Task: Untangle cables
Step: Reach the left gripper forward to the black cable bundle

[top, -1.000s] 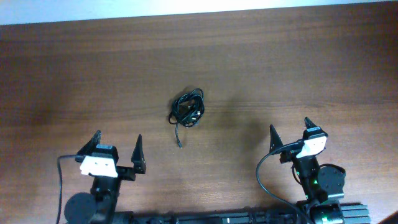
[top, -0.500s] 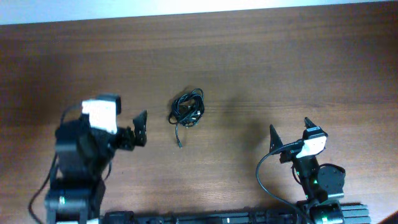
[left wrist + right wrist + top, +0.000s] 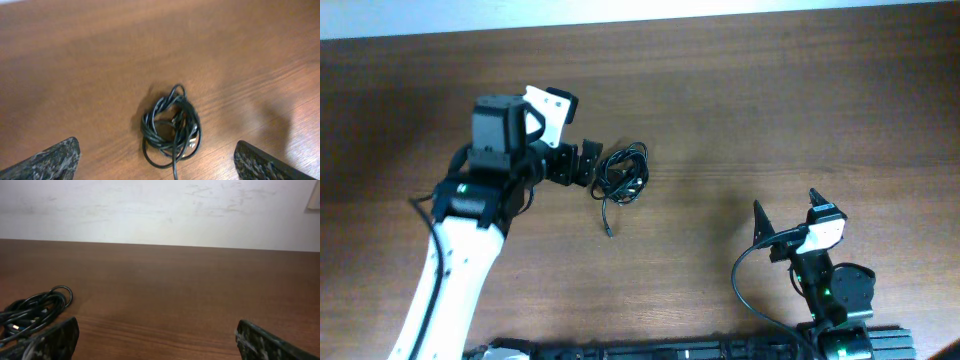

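The left gripper (image 3: pixel 586 165), jaws spread wide, hangs just beside the cables (image 3: pixel 623 172), a knotted clump on the table (image 3: pixel 770 100), well clear of every edge. The right gripper (image 3: pixel 785 202), equally spread, sits well apart near the front edge.

One table (image 3: pixel 770 90). On it lies one knotted clump of cables (image 3: pixel 623 172); the number of cords in it cannot be told. One loose end (image 3: pixel 608 222) with one plug trails out. There are two arms, the left arm (image 3: pixel 460 260) and the right arm (image 3: pixel 835 290), and two grippers, the left gripper (image 3: pixel 582 162) and the right gripper (image 3: pixel 785 202), with two fingers each.
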Action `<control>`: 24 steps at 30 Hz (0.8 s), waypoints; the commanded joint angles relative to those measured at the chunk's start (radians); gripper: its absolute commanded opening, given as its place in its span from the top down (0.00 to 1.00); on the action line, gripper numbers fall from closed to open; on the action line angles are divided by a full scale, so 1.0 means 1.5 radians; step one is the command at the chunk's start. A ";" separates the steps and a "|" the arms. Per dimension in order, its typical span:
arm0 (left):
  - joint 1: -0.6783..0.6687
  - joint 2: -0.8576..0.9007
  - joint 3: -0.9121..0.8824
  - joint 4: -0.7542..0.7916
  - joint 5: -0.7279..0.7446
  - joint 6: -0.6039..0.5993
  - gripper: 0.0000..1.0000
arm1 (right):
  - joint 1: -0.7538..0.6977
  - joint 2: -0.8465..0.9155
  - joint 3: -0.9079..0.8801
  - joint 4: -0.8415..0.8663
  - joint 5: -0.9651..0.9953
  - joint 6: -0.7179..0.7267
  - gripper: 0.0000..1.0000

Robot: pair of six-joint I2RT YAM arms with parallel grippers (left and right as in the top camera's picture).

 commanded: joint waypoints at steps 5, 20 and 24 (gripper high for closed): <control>-0.003 0.184 0.011 0.026 0.008 -0.039 0.05 | 0.003 -0.002 -0.003 -0.003 -0.002 0.003 0.01; -0.093 0.368 0.011 0.091 -0.159 -0.268 0.48 | 0.003 -0.002 -0.003 -0.003 -0.002 0.003 0.01; -0.114 0.397 0.011 0.091 -0.210 -0.298 0.64 | 0.002 -0.002 -0.003 -0.003 -0.002 0.003 0.01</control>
